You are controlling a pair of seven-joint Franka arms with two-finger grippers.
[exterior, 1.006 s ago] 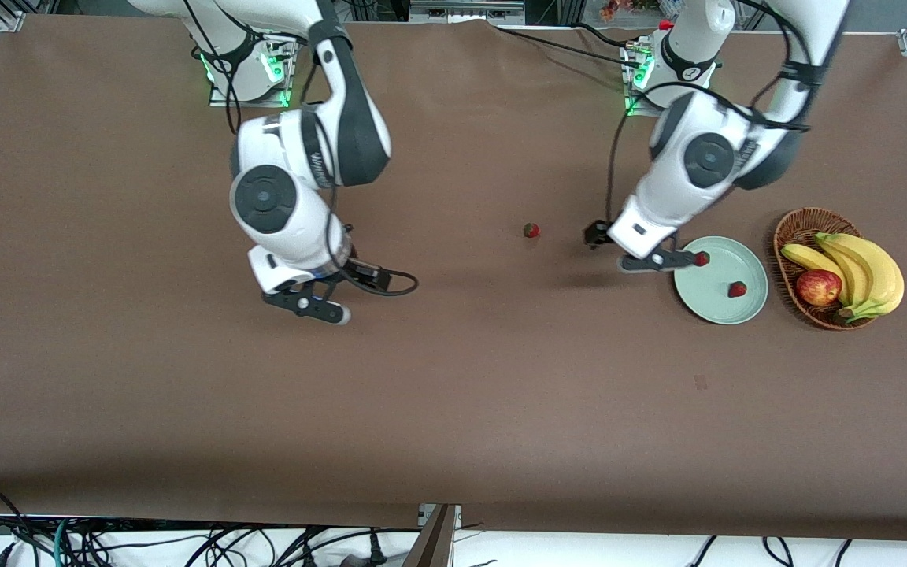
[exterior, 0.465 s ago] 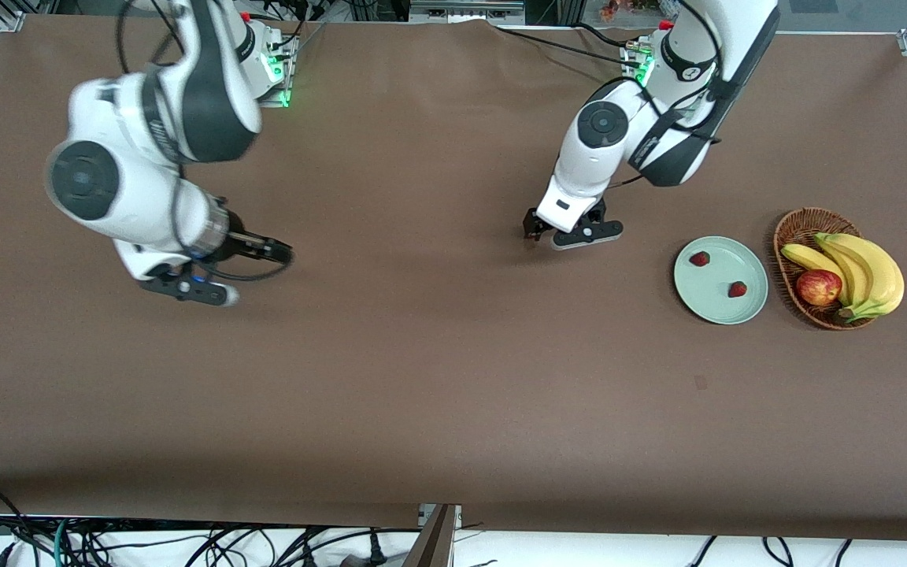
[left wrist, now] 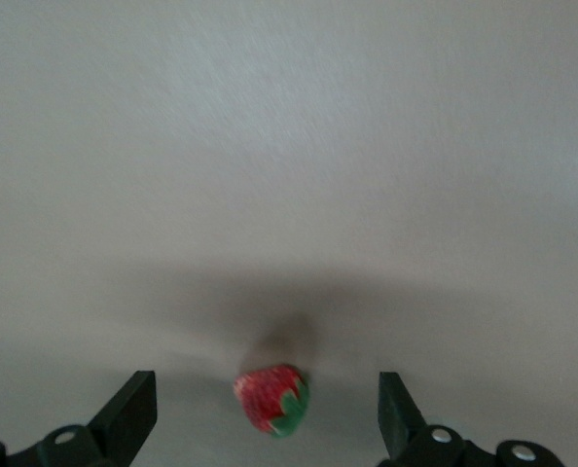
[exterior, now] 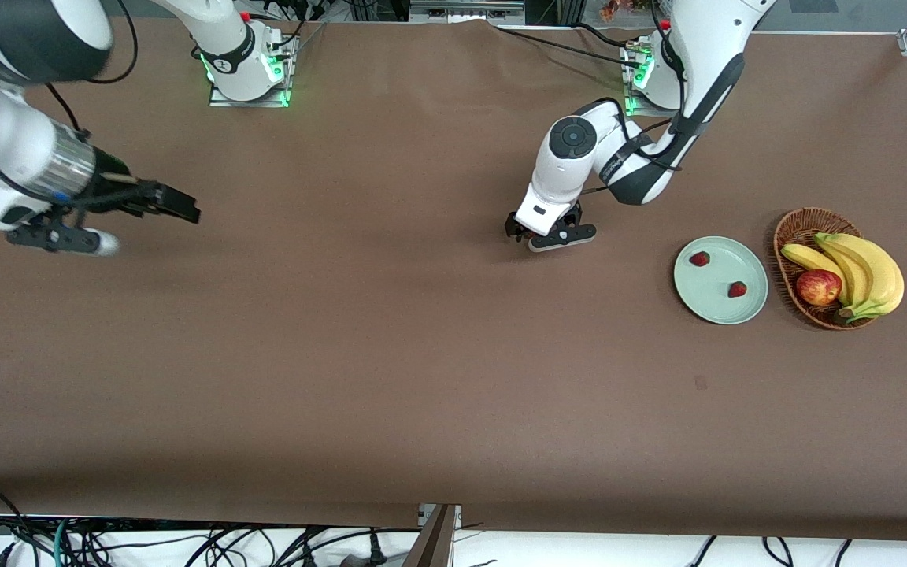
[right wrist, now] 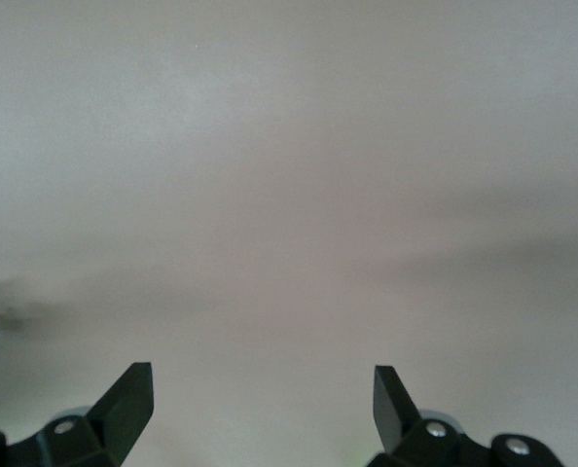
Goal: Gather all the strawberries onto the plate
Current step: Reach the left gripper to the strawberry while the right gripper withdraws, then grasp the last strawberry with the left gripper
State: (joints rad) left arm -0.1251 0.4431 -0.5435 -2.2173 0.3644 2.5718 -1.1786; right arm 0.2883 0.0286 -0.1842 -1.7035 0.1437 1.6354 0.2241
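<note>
The pale green plate [exterior: 715,301] lies next to the basket at the left arm's end of the table. Two strawberries [exterior: 699,258] [exterior: 737,290] lie on it. My left gripper [exterior: 542,235] is low over the table, toward the middle from the plate. It hides the third strawberry in the front view. In the left wrist view that strawberry [left wrist: 271,399] lies on the table between the open fingers of my left gripper [left wrist: 265,389], touching neither. My right gripper [exterior: 64,235] is open and empty, over the right arm's end of the table. It also shows in the right wrist view [right wrist: 260,384].
A brown wicker basket [exterior: 794,227] holds bananas [exterior: 867,268] and a red-yellow apple [exterior: 819,287], right beside the plate. Cables hang along the table edge nearest the front camera.
My left gripper left a strawberry on the plate, moved away toward the middle and came down over the third strawberry. My right arm swung out toward its own end of the table.
</note>
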